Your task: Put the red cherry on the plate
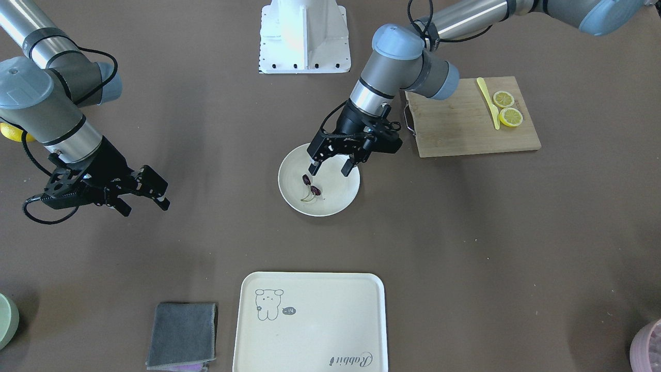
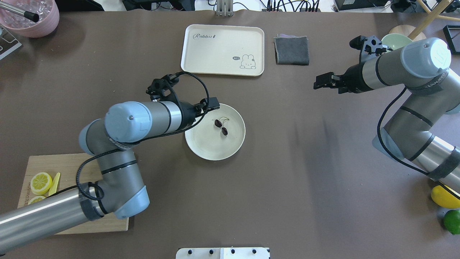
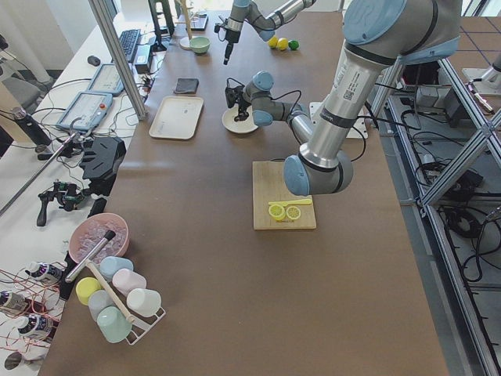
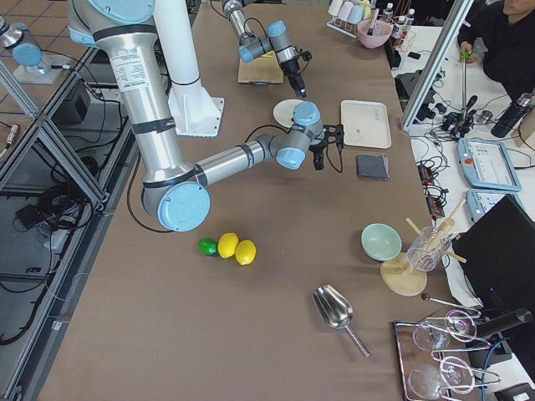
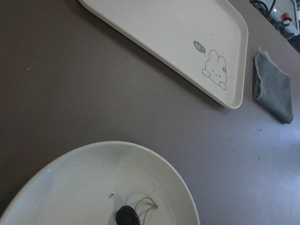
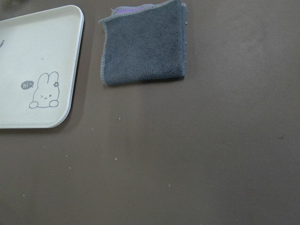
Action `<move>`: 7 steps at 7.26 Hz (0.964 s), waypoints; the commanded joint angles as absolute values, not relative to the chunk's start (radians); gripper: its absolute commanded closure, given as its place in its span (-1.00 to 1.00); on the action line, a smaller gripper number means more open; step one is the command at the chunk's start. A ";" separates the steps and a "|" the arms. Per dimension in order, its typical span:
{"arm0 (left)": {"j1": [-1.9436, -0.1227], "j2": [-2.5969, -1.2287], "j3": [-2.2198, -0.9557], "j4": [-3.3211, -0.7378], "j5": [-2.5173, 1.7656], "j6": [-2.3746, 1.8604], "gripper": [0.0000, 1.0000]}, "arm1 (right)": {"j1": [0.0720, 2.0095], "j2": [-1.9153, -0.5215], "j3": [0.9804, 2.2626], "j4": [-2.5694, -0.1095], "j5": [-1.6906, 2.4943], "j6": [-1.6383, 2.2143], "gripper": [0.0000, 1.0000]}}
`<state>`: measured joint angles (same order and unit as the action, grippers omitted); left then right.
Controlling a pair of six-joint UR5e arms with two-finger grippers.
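Observation:
The red cherry (image 1: 311,187), a pair of small dark fruits on thin greenish stems, lies on the round cream plate (image 1: 335,200) at mid-table. It lies free, with nothing touching it. My left gripper (image 1: 330,169) hangs open well above the plate's side nearest the wooden board, its fingertips apart and empty, a short way from the cherry. The overhead view shows the cherry (image 2: 221,127) inside the plate (image 2: 208,145). One cherry (image 5: 129,215) and the plate's rim (image 5: 140,150) show in the left wrist view. My right gripper (image 1: 144,206) floats open and empty, far from the plate.
A cream tray (image 1: 310,320) with a drawing and a folded grey cloth (image 1: 183,333) lie on the far side from the robot. A wooden board (image 1: 454,129) holds lemon slices (image 1: 507,108) and a yellow knife. A pink bowl (image 2: 30,18), a green bowl (image 2: 395,40) and citrus fruit (image 2: 445,198) sit at the edges.

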<state>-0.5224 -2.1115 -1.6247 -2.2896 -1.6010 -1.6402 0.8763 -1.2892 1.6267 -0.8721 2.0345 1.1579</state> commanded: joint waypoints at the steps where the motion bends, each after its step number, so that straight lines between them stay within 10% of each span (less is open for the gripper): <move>1: -0.682 -1.951 -1.789 -2.184 -1.761 -1.341 -0.96 | 0.905 -1.320 1.635 -0.890 2.077 1.137 -1.00; 7: -1.362 -1.617 -1.734 -2.111 -2.163 -0.359 -0.96 | 1.299 -1.510 1.617 -1.265 2.200 0.333 -1.00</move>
<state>-1.2704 -1.6688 -1.7723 -2.1008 -2.1458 -0.4572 1.2215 -1.4551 1.6252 -1.1670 2.1970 0.5426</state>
